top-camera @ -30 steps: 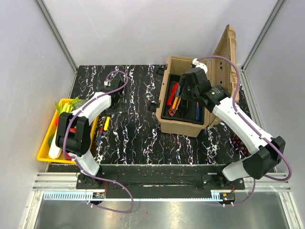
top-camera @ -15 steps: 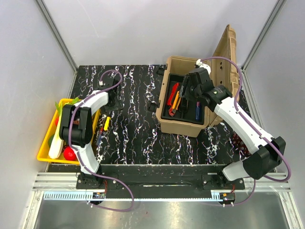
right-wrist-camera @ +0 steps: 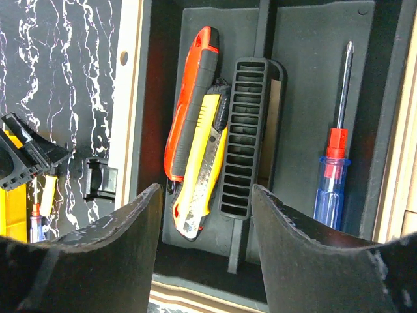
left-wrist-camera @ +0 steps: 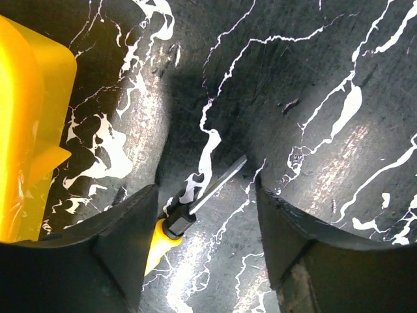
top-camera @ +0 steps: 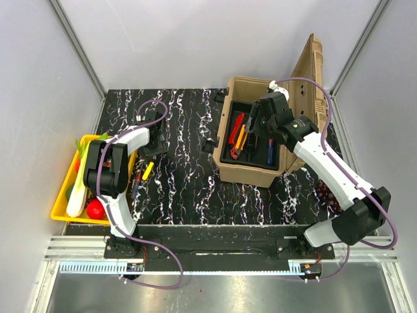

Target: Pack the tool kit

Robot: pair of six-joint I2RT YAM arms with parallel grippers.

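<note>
The tan toolbox (top-camera: 249, 171) stands open at the back right, lid (top-camera: 311, 68) raised. Its black inner tray (right-wrist-camera: 306, 78) holds a red knife (right-wrist-camera: 194, 91), a yellow utility knife (right-wrist-camera: 199, 173) and a blue-and-red screwdriver (right-wrist-camera: 331, 179). My right gripper (right-wrist-camera: 205, 248) hangs open and empty above the tray; it also shows in the top view (top-camera: 262, 120). My left gripper (left-wrist-camera: 205, 251) is open, low over the table at the left (top-camera: 151, 142). A yellow-handled screwdriver (left-wrist-camera: 171, 228) lies between its fingers, close to the left finger (left-wrist-camera: 124, 241). It also shows in the top view (top-camera: 147, 170).
A yellow tray (top-camera: 59, 197) of vegetables sits at the left table edge, its corner (left-wrist-camera: 29, 124) close to my left gripper. Another small tool (top-camera: 135, 189) lies beside the tray. Dark round fruit (top-camera: 324, 193) lies right of the toolbox. A black latch (top-camera: 209, 145) sticks out on the box's left side.
My left arm has swung its elbow back and the gripper now sits over the yellow-handled screwdriver. My right gripper has shifted slightly right over the tray.
</note>
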